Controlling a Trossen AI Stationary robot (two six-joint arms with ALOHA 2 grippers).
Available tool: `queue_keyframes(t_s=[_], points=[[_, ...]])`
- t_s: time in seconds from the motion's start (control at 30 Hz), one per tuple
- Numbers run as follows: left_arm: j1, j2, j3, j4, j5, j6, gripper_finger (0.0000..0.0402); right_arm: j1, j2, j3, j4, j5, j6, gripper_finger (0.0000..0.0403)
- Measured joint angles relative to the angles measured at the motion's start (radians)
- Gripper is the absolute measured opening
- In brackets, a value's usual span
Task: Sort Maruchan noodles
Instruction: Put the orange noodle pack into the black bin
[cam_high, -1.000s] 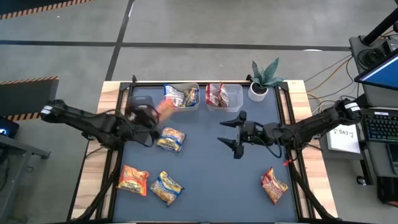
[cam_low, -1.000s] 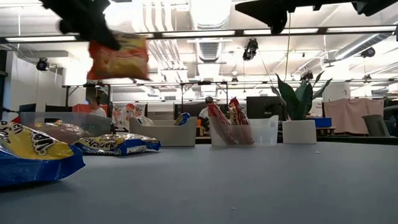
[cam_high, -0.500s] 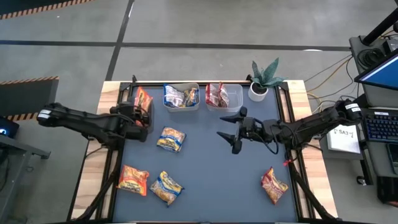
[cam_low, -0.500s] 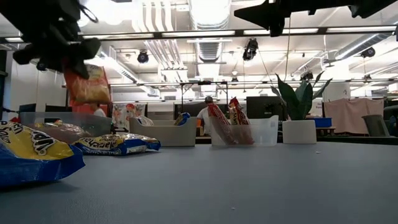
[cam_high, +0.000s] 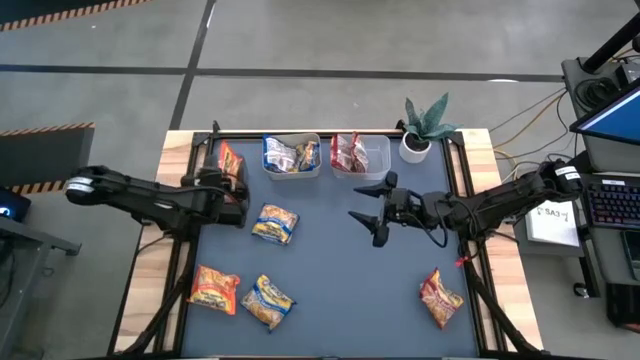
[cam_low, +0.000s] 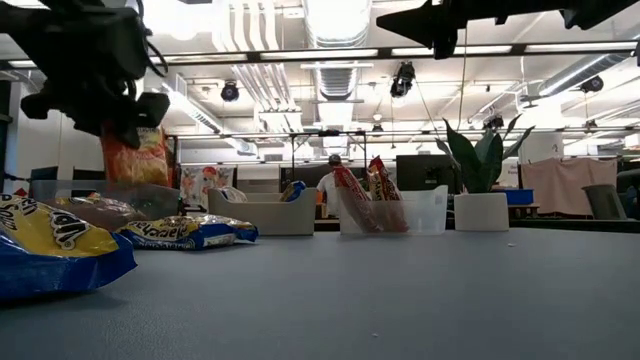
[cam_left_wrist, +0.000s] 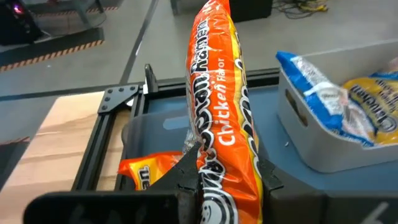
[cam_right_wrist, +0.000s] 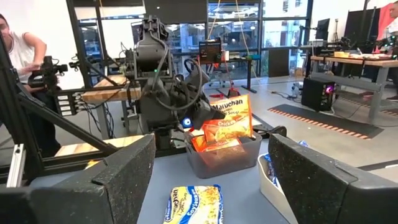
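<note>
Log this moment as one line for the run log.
left claw: shut on orange packet, over clear tub | right claw: open, waiting mid-table | loose packets on table: four

Robotics lab/workshop: concrete floor (cam_high: 330, 45) w/ hazard tape, exposed ceiling ducts (cam_low: 335, 25), workbenches (cam_right_wrist: 348, 62), monitors.

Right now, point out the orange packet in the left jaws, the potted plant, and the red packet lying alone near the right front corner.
orange packet (cam_left_wrist: 221, 118), left wrist view, printed face above the jaws.
potted plant (cam_high: 415, 146), high view, white pot.
red packet (cam_high: 440, 298), high view, middle of the wrapper.
</note>
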Motion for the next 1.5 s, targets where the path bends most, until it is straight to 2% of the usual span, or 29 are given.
queue_keyframes(t_s=[0.6, 0.87, 1.07, 1.27, 1.5], points=[[0.000, 0.240, 0.012, 0.035, 0.045, -0.133, 0.0050, 0.000, 0.000, 0.000, -0.005, 0.000, -0.013, 0.0297], [0.000, 0.281, 0.039, 0.038, 0.056, -0.135, 0.0071, 0.000, 0.000, 0.000, -0.014, 0.000, -0.014, 0.0304], [0.000, 0.283, 0.061, 0.040, 0.064, -0.126, 0.0105, 0.000, 0.000, 0.000, -0.014, 0.000, -0.015, 0.0302], [-0.001, 0.279, 0.105, 0.036, 0.093, -0.059, 0.0144, 0.000, 0.000, 0.000, -0.014, 0.000, -0.015, 0.0303], [-0.001, 0.279, 0.244, 0.012, 0.133, 0.206, 0.0162, 0.000, 0.000, 0.000, -0.014, 0.000, -0.015, 0.0298]])
